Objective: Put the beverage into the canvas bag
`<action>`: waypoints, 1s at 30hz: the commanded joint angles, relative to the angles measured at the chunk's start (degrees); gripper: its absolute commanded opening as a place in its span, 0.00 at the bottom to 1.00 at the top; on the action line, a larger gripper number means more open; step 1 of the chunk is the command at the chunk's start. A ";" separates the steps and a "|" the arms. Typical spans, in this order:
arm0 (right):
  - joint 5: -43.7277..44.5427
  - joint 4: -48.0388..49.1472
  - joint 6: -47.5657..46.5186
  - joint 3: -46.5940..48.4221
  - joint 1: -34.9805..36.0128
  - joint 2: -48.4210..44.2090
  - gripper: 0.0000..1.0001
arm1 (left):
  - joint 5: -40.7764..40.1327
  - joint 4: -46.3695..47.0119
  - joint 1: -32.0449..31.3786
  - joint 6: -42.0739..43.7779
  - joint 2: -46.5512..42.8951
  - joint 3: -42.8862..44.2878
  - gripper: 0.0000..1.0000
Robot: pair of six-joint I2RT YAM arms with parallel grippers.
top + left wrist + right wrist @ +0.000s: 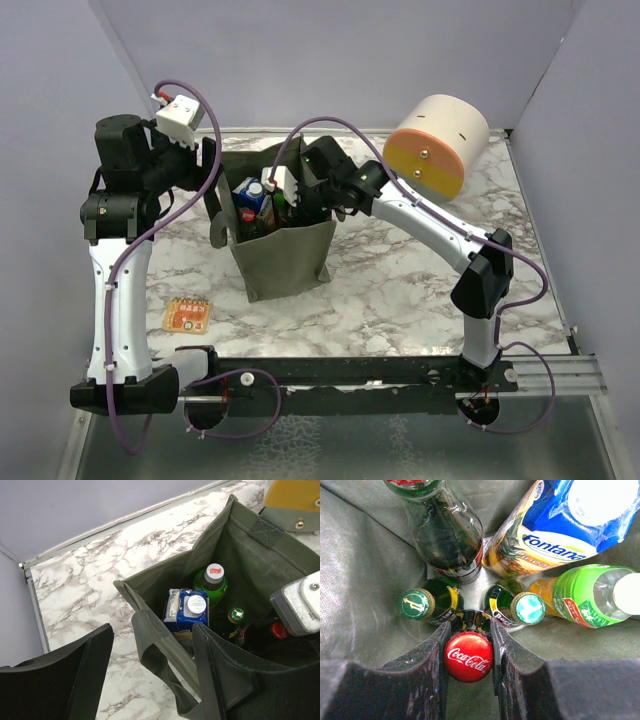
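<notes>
The olive-green canvas bag (285, 260) stands upright mid-table, its mouth wide. Inside it, my right gripper (468, 630) is shut on the neck of a dark glass beverage bottle with a red Coca-Cola cap (468, 656). The bottle stands upright among the other drinks: a blue Fontana carton (560, 525), a green plastic bottle (585, 595), two green-capped glass bottles (417, 604) and another dark bottle (447, 535). My left gripper (152, 635) is open and hovers by the bag's left rim and handle (150, 645).
A cream-and-orange cylinder (437, 145) lies at the back right, close to the right arm's forearm. A small orange packet (187, 316) lies flat at the front left beside the left arm. Grey walls close in the table on three sides.
</notes>
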 commanded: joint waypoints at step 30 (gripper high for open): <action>-0.11 0.55 -0.88 5.01 0.05 -3.25 0.81 | -4.36 6.01 0.24 1.26 1.90 -1.28 0.70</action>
